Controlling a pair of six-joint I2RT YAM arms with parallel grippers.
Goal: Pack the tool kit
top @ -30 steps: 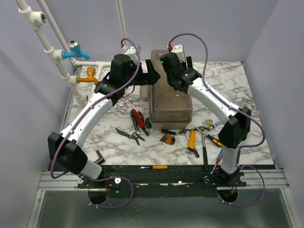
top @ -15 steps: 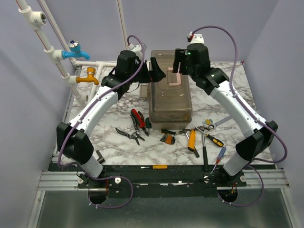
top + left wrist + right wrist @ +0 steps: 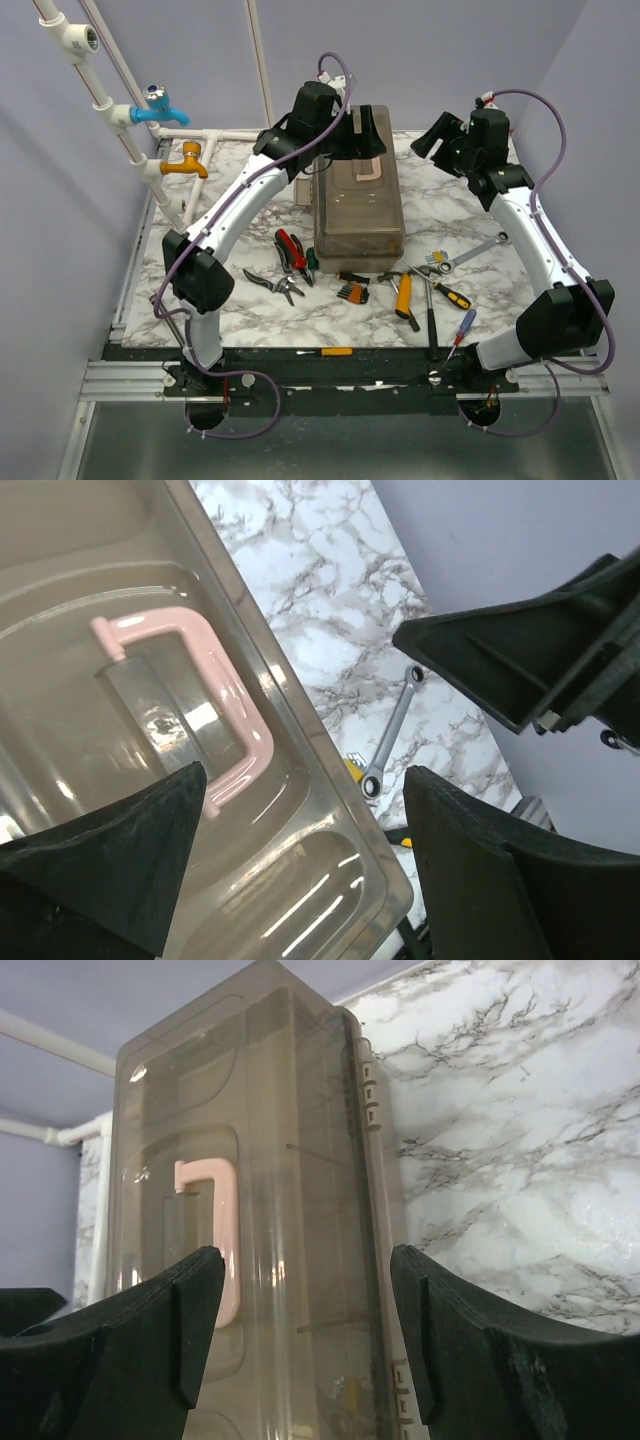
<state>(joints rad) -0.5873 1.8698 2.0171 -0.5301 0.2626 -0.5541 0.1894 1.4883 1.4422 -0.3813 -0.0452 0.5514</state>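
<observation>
Toolbox [image 3: 358, 200] sitting mid-table toward the back, smoky lid shut, pink handle [image 3: 368, 170] lying flat in its recess on top. Looks like rigid plastic, bulky but probably light with the tools still out, and likely slick on that smooth lid. Best grabbed by the handle or worked at a lid edge, not pinched on the walls. Left gripper [image 3: 300, 870] hanging over the lid near the handle, fingers spread wide, holding nothing. Right gripper [image 3: 305, 1330] likewise spread and empty, off to the box's right, well apart. Versus half a second back: left swung further over the lid, right pulled away from the handle toward the far right corner. Box unmoved, with pliers [image 3: 291, 250], hex keys [image 3: 352, 291] and screwdrivers [image 3: 447, 295] still loose in front.
</observation>
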